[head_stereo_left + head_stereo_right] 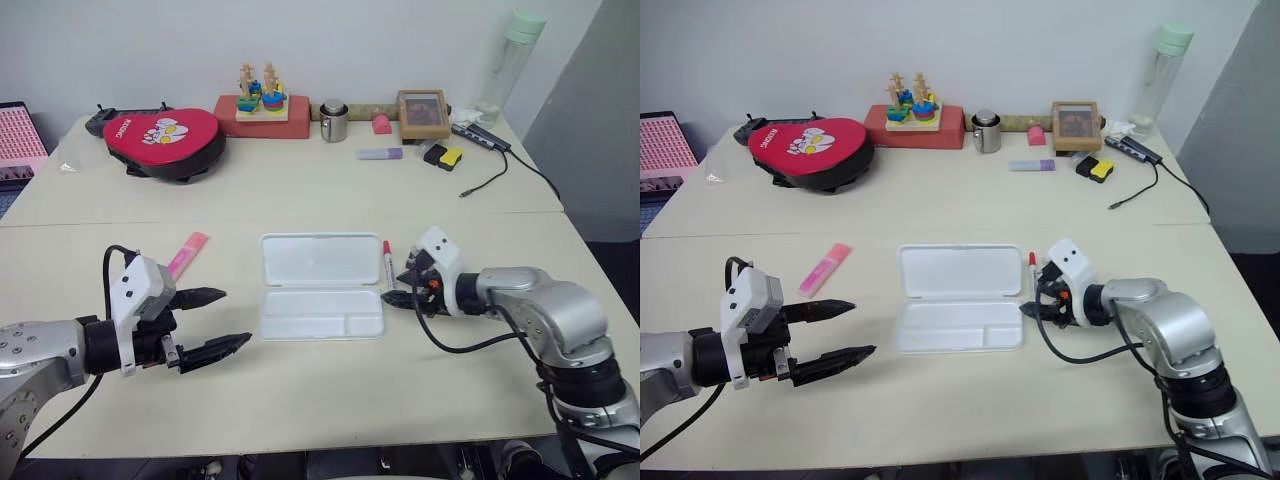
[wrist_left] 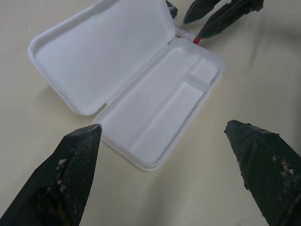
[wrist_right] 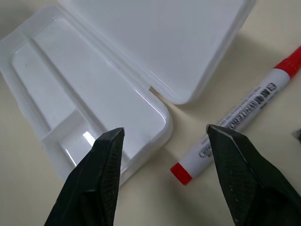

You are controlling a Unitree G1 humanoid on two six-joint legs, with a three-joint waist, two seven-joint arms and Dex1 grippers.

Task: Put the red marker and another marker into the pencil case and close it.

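The white pencil case (image 1: 322, 285) lies open on the table (image 1: 300, 400), lid flat, divided tray bare. The red marker (image 1: 388, 263) rests just beside its right edge, under the right gripper (image 3: 164, 141), fingers apart and empty. The pink highlighter (image 1: 187, 253) lies well left of the case, beyond the left gripper (image 1: 218, 320), spread wide and holding nothing.

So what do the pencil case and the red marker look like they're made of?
The pencil case: likely thin moulded plastic, white and glossy, going by highlights and rounded ridges in its tray. The red marker: seemingly smooth hard plastic, white printed barrel with red cap and end.
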